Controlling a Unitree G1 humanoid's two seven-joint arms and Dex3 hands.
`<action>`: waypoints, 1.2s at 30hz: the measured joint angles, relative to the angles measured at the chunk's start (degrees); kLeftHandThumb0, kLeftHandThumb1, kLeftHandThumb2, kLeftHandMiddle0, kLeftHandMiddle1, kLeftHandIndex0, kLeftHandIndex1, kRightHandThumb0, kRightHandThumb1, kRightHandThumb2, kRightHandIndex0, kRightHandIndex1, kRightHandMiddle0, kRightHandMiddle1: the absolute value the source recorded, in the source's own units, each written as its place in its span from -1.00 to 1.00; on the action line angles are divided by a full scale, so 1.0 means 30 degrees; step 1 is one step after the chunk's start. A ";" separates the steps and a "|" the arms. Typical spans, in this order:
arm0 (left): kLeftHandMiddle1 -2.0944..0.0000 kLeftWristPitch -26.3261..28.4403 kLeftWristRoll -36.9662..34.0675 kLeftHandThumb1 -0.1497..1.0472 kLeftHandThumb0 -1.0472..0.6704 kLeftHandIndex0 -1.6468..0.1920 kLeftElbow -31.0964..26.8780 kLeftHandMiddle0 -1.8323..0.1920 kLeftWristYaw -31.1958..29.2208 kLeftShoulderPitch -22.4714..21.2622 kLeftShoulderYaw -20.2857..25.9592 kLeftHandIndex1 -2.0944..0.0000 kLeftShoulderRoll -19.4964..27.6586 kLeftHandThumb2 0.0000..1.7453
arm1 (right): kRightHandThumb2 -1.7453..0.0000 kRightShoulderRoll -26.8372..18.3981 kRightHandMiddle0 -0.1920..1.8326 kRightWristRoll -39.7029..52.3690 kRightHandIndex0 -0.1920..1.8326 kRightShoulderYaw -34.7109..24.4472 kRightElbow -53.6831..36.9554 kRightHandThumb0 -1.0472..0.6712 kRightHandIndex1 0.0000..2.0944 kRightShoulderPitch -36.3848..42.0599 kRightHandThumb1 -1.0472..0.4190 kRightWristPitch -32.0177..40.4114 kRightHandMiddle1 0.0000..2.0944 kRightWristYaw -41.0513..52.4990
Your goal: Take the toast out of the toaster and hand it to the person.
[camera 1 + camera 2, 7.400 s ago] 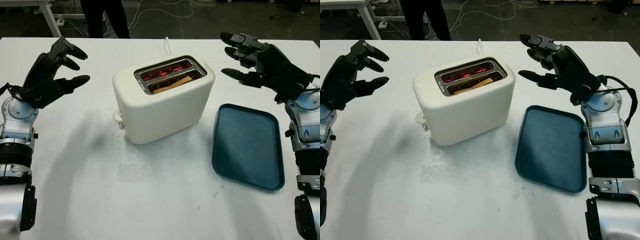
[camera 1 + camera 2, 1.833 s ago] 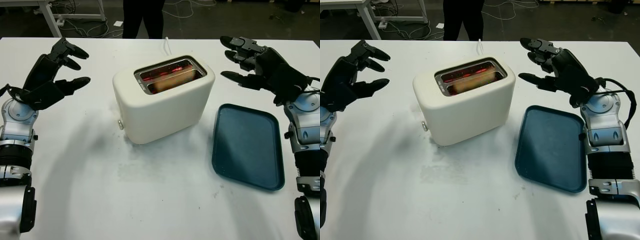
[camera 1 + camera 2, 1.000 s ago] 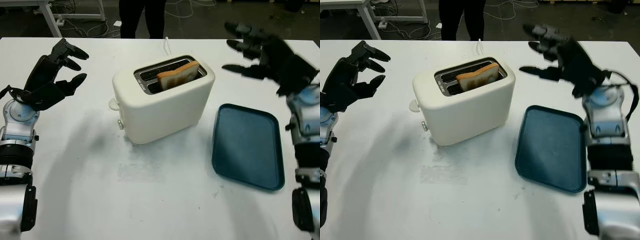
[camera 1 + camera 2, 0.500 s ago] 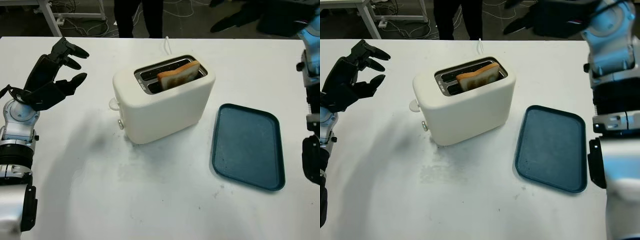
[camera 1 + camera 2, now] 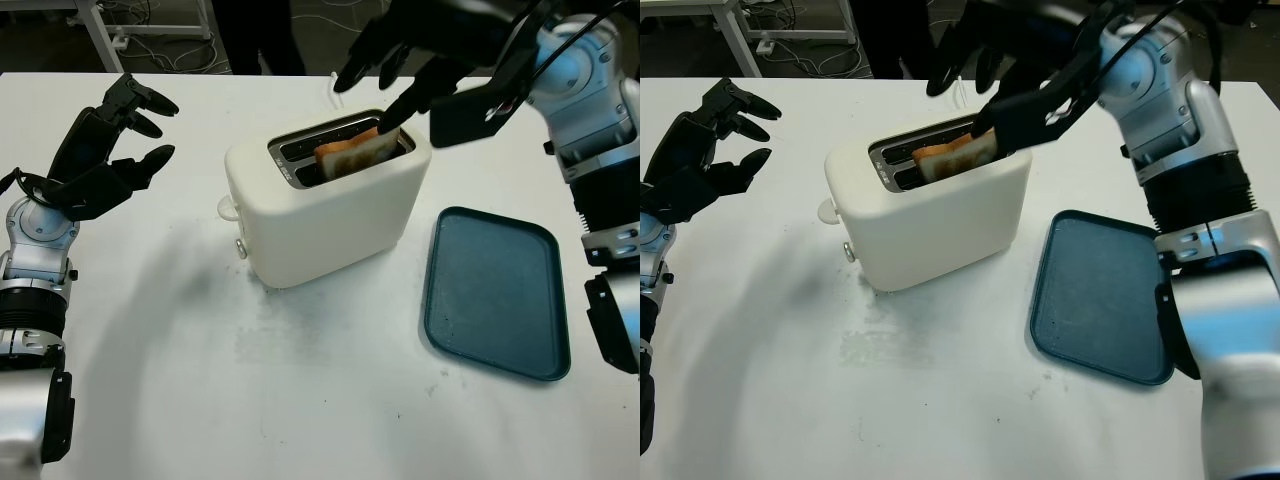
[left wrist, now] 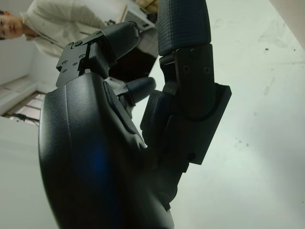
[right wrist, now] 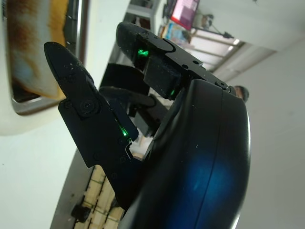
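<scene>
A cream two-slot toaster stands mid-table with a browned slice of toast sticking up from its nearer slot. My right hand hovers open just above the toaster's far right end. Its thumb points down at the toast's right edge, and the fingers reach over the back slot. In the right wrist view the toast lies close beside that thumb. My left hand is held up, open, over the table's left side, well away from the toaster. A person's dark legs stand beyond the far edge.
A dark teal tray lies flat to the right of the toaster. The toaster's lever juts out on its left side, and its white cord runs toward the far edge. Bare white tabletop stretches in front.
The toast popped up about a second ago. My right arm swung up and leftward from beside the tray until its hand was over the toaster. The left hand stayed in place.
</scene>
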 measured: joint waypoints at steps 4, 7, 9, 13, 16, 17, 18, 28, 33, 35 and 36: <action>-0.54 0.0210 -0.0027 0.79 -1.00 0.79 -0.0269 0.81 -0.0089 0.0006 0.0003 -0.36 0.0000 -0.32 | 0.99 0.0042 0.14 -0.0105 -0.18 0.0087 -0.0186 -0.41 0.07 0.0256 -0.47 0.0002 -1.00 0.0006; -0.53 0.0239 -0.0034 0.79 -1.00 0.79 -0.0323 0.81 -0.0122 0.0006 0.0003 -0.36 0.0000 -0.33 | 1.00 0.0038 0.14 -0.0470 -0.18 0.0282 -0.0297 -0.41 -0.09 0.0418 -0.48 -0.0013 -1.00 0.0004; -0.53 0.0241 -0.0035 0.79 -1.00 0.79 -0.0322 0.81 -0.0121 0.0012 0.0005 -0.36 0.0000 -0.32 | 1.00 0.0039 0.14 -0.0576 -0.17 0.0346 -0.0297 -0.39 -0.16 0.0612 -0.48 -0.0102 -1.00 0.0003; -0.55 0.0324 -0.0035 0.79 -1.00 0.79 -0.0345 0.81 -0.0116 0.0014 0.0005 -0.37 -0.0002 -0.31 | 1.00 0.0042 0.13 -0.0560 -0.16 0.0374 -0.0205 -0.32 -0.17 0.0805 -0.46 -0.0277 -1.00 0.0007; -0.56 0.0351 -0.0035 0.79 -1.00 0.79 -0.0350 0.81 -0.0107 0.0025 0.0008 -0.38 -0.0003 -0.32 | 1.00 0.0090 0.12 -0.0584 -0.20 0.0419 0.0239 -0.32 -0.17 0.0829 -0.46 -0.0561 -1.00 -0.0065; -0.56 0.0352 -0.0032 0.79 -1.00 0.79 -0.0350 0.81 -0.0074 0.0031 0.0007 -0.39 -0.0003 -0.32 | 1.00 0.0108 0.12 -0.0636 -0.22 0.0462 0.0346 -0.32 -0.15 0.0856 -0.46 -0.0642 -1.00 -0.0204; -0.56 0.0352 -0.0023 0.79 -1.00 0.79 -0.0350 0.81 -0.0045 0.0033 0.0005 -0.39 -0.0003 -0.31 | 1.00 0.0128 0.11 -0.0729 -0.23 0.0513 0.0447 -0.32 -0.11 0.0868 -0.46 -0.0724 -1.00 -0.0367; -0.58 0.0662 -0.0083 0.79 -1.00 0.79 -0.0653 0.81 -0.0067 0.0119 0.0016 -0.42 -0.0003 -0.35 | 1.00 0.0162 0.15 -0.0986 -0.21 0.0737 0.1261 -0.27 0.03 0.0873 -0.48 -0.1458 -0.98 -0.0879; -0.58 0.0696 -0.0088 0.79 -1.00 0.79 -0.0695 0.81 -0.0068 0.0127 0.0013 -0.42 -0.0002 -0.34 | 0.99 0.0157 0.31 -0.1144 -0.05 0.1023 0.1753 -0.23 0.22 0.0829 -0.56 -0.1916 -0.89 -0.0869; -0.58 0.0718 -0.0088 0.79 -1.00 0.79 -0.0730 0.81 -0.0068 0.0128 0.0014 -0.41 -0.0002 -0.33 | 0.99 0.0153 0.35 -0.1187 0.02 0.1232 0.1841 -0.29 0.24 0.0703 -0.59 -0.1901 -0.85 -0.0215; -0.58 0.0717 -0.0089 0.79 -1.00 0.79 -0.0730 0.81 -0.0068 0.0128 0.0014 -0.41 -0.0002 -0.33 | 0.99 0.0154 0.37 -0.1153 0.13 0.1278 0.1872 -0.36 0.20 0.0605 -0.59 -0.1901 -0.83 0.0167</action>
